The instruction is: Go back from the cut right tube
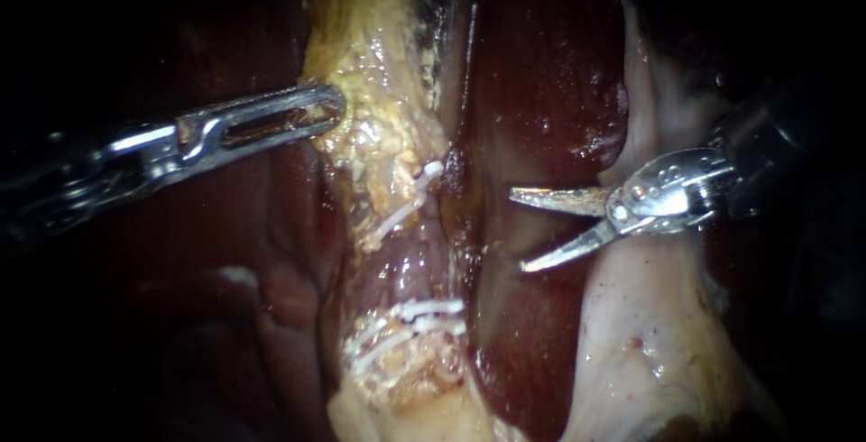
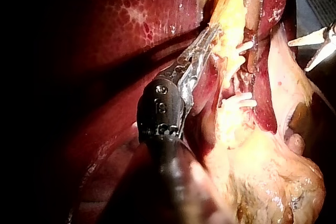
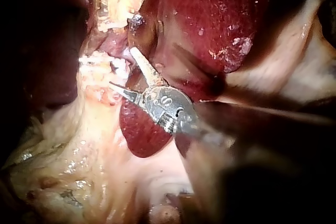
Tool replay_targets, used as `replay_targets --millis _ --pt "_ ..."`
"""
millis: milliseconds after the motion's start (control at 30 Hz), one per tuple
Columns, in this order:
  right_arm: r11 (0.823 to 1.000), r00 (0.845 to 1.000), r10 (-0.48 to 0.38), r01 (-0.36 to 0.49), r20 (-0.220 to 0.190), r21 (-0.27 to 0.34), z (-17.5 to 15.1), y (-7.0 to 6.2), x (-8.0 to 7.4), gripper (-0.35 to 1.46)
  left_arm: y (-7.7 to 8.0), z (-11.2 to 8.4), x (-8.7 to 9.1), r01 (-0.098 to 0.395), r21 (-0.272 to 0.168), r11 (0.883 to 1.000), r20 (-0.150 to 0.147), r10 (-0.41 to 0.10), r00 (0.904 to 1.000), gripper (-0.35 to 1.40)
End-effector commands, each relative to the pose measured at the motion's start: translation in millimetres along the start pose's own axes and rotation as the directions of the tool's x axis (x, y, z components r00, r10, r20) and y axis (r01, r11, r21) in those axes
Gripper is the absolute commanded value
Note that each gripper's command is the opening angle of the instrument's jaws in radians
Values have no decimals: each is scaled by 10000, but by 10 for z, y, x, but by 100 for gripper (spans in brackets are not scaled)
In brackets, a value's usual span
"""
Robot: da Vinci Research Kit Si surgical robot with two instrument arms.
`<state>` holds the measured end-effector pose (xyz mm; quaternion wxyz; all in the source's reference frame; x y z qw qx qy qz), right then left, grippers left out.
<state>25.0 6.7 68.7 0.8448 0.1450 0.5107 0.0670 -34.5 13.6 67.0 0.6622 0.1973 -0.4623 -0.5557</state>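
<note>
Endoscope view is showing my right instrument (image 1: 519, 231) hanging with its blades parted and nothing between them, over the liver (image 1: 541, 72) and near the tube (image 1: 401, 262) but apart from it. The tube is running down the middle of the yellow tissue (image 1: 370, 63), carrying one clip (image 1: 415, 191) above and a pair of clips (image 1: 419, 314) below. I am not making out the cut itself with any certainty. My left instrument (image 1: 329, 113) is gripping the edge of the yellow tissue, jaws clamped on it from two sides, and seems to be holding it taut. I am judging the step in hand to be the retreat, with the blades already off the tube. The next move is calling for a straight pull along my right shaft, away from the clips, minding the open blade tips near the liver and the pale tissue (image 1: 649, 334) beside them.
</note>
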Motion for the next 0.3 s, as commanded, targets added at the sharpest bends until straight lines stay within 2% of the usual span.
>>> replay_targets --millis 33,300 --pt "10000 10000 9 -9 -5 0 0 0 0 143 -1 0 0 -5 19 10000 -9 5 10000 -35" --pt "10000 10000 12 -12 -3 -3 0 0 0 143 0 -2 -1 -2 34 10000 -22 2 10000 -35"
